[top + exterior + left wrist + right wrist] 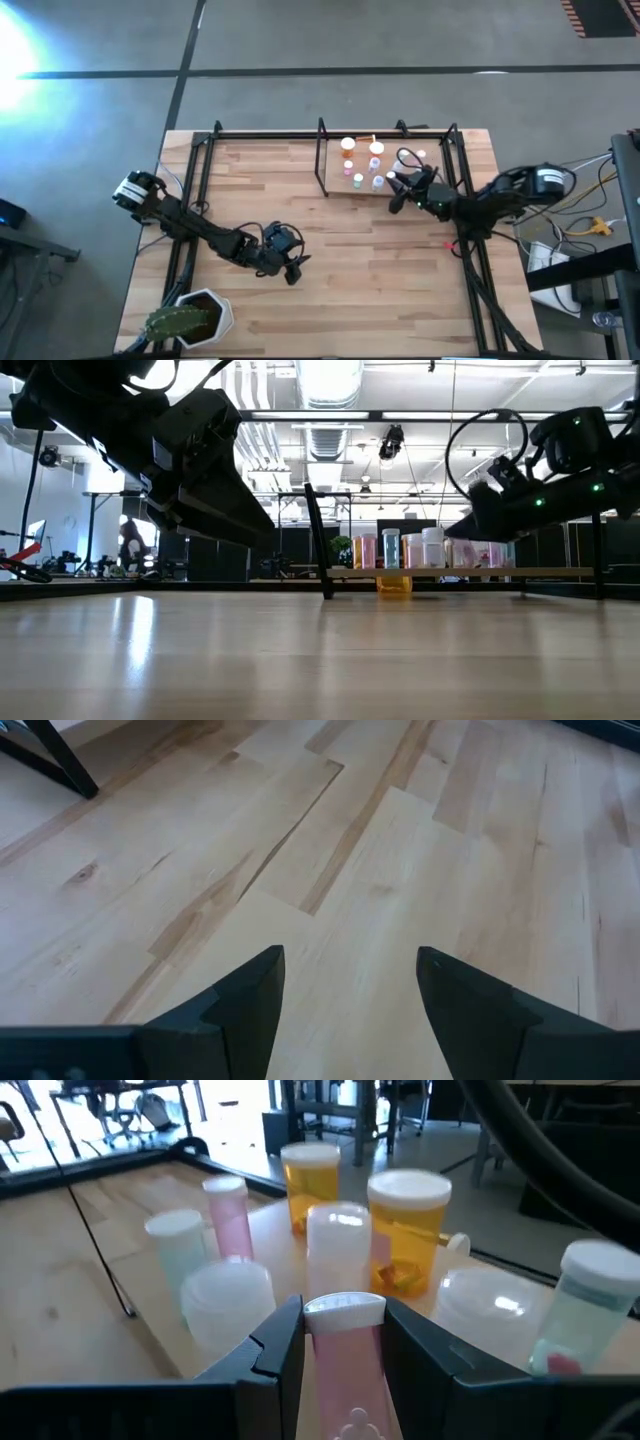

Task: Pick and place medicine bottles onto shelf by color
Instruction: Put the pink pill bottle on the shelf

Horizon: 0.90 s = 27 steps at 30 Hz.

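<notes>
Right gripper (343,1342): fingers clamped on a pink bottle (343,1350), upright, long axis vertical, cap up, at the shelf (340,190) near edge. Other medicine bottles (410,1230) crowd close at 12 o'clock. Risk: pushing in could topple neighbours; tight gaps. Left gripper (350,995) waits at 7 o'clock over bare worktop (400,840), fingers spread, empty.
</notes>
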Each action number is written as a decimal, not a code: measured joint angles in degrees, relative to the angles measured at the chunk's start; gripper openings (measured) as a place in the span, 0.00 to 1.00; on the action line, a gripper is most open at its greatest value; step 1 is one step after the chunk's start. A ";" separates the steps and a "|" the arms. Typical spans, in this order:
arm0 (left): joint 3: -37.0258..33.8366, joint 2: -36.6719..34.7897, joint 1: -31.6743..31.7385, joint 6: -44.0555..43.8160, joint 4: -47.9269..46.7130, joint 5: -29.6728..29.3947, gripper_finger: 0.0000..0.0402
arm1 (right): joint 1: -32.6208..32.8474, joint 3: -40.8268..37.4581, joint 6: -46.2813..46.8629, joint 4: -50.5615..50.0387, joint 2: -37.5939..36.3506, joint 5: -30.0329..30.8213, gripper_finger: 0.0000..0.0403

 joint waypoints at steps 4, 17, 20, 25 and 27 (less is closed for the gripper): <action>0.00 0.00 0.00 0.02 0.03 0.00 0.53 | 0.00 -0.01 -0.32 4.94 5.28 0.19 0.25; 0.00 0.00 0.00 0.00 1.07 0.02 0.53 | 0.00 -0.13 -2.53 6.28 8.32 -0.03 0.35; 0.00 0.00 0.00 -0.01 1.03 0.02 0.53 | 0.02 -0.13 -2.59 5.21 7.70 -0.03 0.37; 0.00 0.00 0.00 -0.17 1.09 0.02 0.53 | 0.02 -0.13 -2.69 3.34 6.28 -0.03 0.41; 0.00 0.00 0.00 -0.20 1.09 0.02 0.53 | 0.02 -0.13 -2.70 2.49 5.66 -0.02 0.43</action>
